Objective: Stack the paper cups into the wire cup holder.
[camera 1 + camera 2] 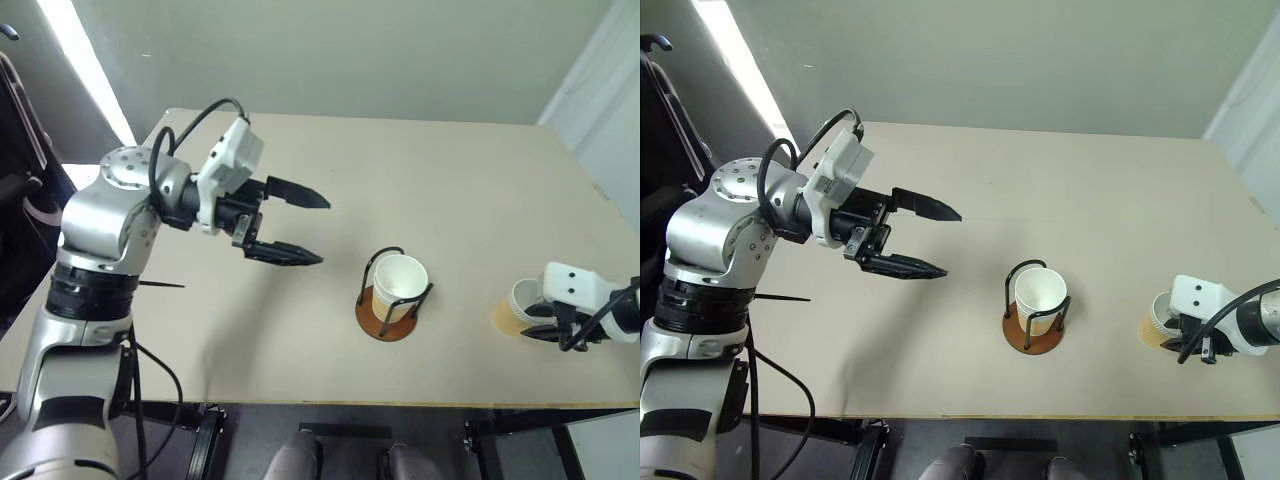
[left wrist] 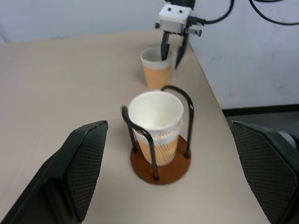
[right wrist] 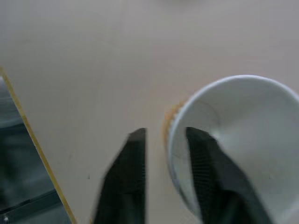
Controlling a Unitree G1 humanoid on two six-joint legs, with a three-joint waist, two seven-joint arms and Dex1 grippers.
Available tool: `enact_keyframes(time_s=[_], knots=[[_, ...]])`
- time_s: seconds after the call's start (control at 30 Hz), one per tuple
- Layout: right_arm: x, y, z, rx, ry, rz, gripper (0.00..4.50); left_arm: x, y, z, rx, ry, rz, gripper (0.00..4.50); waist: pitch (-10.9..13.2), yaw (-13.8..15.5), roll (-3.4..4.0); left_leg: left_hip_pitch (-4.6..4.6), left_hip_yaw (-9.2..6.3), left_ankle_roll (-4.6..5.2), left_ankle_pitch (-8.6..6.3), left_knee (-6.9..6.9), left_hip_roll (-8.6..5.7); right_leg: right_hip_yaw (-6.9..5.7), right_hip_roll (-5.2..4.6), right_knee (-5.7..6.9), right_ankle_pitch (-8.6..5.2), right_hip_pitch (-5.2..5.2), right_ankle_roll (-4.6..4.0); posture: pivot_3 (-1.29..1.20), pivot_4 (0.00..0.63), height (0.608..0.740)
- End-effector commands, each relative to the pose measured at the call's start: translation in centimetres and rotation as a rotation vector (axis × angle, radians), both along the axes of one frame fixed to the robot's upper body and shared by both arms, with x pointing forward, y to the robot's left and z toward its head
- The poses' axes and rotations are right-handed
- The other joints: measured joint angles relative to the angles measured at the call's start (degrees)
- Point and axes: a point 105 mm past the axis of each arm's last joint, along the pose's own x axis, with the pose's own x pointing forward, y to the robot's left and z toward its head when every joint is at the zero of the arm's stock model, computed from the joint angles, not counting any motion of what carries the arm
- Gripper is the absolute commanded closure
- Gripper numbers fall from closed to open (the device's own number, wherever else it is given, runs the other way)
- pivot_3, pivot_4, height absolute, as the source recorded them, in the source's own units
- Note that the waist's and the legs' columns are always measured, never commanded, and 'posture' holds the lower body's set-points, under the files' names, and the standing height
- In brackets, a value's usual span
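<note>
Stacked paper cups (image 1: 400, 285) in wire cup holder (image 1: 388, 322); left gripper (image 1: 300, 227) wide, empty; right gripper (image 2: 171, 49) straddles loose cup (image 2: 156, 68) rim.

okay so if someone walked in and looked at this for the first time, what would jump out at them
Probably the wire cup holder near the table's front edge, with paper cups already stacked in it. Next, the left hand hovering above the table with fingers spread wide, holding nothing. Then, at the table's right end, the right hand with one finger inside the rim of a loose paper cup and one outside.
</note>
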Motion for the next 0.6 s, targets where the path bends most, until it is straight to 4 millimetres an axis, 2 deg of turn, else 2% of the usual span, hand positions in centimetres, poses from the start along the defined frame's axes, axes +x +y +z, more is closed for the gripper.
enact_keyframes(time_s=[0.03,0.27,0.43,0.6], knots=[[0.3,0.4,0.9,-0.011,-0.028,0.029,4.49,-0.2,1.0,0.2,0.054,-0.045,0.007,0.0,0.0,-0.02,0.0,0.0,0.0,0.0,0.0,0.0,0.0,0.01,0.0,-0.01,0.0,0.0,-0.01,0.0,0.15,0.74],[0.1,0.7,1.6,-0.015,-0.036,0.047,4.49,0.2,1.6,0.1,0.075,-0.072,0.024,0.0,0.0,-0.01,0.0,-0.02,-0.02,-0.02,-0.01,-0.01,0.0,0.0,-0.01,-0.04,0.01,0.0,-0.02,0.0,0.15,0.74],[0.1,2.1,5.7,-0.01,-0.14,0.093,4.49,0.4,2.0,0.1,0.071,-0.082,0.04,0.0,0.02,-0.15,0.04,-0.02,-0.01,-0.03,-0.02,-0.05,0.0,0.01,0.0,-0.03,0.01,-0.03,-0.02,0.0,0.15,0.74],[-0.8,5.9,10.0,0.008,-0.24,0.242,4.49,0.5,2.1,0.0,0.068,-0.082,0.045,0.0,0.02,-0.36,0.04,-0.02,-0.02,-0.06,-0.03,-0.1,0.0,0.01,0.0,-0.05,0.01,-0.05,-0.02,0.0,0.15,0.74]])
